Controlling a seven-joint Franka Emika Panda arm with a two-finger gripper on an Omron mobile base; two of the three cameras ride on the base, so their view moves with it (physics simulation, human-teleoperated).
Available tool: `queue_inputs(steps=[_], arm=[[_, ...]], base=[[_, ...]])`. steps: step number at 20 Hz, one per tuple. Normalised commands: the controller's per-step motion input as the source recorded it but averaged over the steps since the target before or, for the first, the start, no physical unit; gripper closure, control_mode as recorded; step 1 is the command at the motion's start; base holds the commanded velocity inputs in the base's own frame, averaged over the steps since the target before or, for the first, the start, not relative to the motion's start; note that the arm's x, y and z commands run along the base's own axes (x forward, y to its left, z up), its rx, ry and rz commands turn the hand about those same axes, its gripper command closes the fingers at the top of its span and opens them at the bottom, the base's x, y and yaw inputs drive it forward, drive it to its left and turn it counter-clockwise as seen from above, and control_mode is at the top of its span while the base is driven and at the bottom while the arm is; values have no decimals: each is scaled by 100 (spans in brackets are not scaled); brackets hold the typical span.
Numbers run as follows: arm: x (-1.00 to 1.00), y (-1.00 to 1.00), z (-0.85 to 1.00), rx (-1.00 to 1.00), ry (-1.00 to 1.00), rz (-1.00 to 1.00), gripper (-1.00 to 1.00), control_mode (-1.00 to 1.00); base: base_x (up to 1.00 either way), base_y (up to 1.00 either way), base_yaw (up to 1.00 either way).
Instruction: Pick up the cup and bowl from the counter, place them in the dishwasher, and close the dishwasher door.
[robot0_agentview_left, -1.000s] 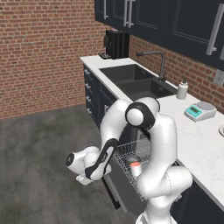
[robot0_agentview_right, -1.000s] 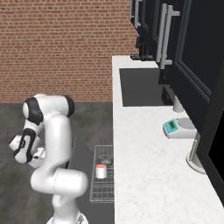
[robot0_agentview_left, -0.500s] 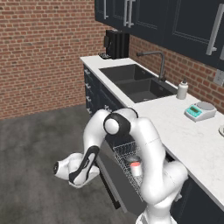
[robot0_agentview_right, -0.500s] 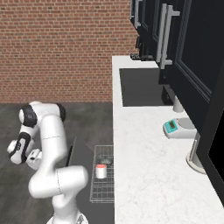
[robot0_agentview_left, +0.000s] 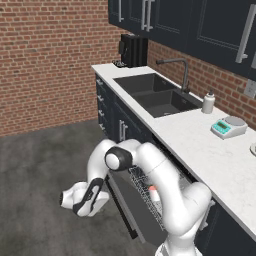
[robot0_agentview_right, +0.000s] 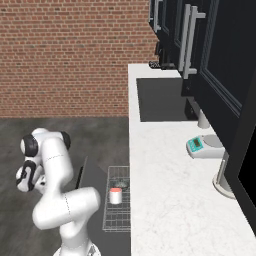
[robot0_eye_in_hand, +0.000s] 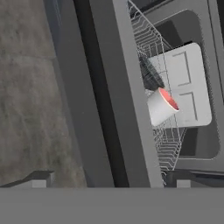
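You see the gripper (robot0_agentview_left: 80, 206) spread wide and empty, low beside the flat dark dishwasher door (robot0_eye_in_hand: 111, 100). The white cylindrical cup (robot0_eye_in_hand: 161, 106) stands in the silvery wire rack (robot0_agentview_right: 117, 210), near the dark bowl (robot0_agentview_right: 121, 183).

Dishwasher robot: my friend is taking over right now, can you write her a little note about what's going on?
Gripper: open, holding nothing, low beside the outer edge of the dishwasher door, over the floor.
Cup: in the dishwasher's wire rack, upright.
Bowl: dark shape in the rack just behind the cup; hard to make out.
Done: both dishes are off the counter and in the rack.
Left: the rack is pulled out and the door is partly down; push the door shut.
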Motion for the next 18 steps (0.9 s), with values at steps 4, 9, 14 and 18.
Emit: queue_inputs(steps=[4, 9, 14, 18], arm=[[22, -4, -28, -4, 6, 0, -100, -100], [29, -17, -51, -8, 9, 0, -100, -100], [24, -49, -43, -5, 11, 0, -100, -100], [31, -42, -36, -7, 11, 0, -100, -100]], base=[[0, 0, 0], [0, 0, 0], [0, 0, 0], [0, 0, 0]])
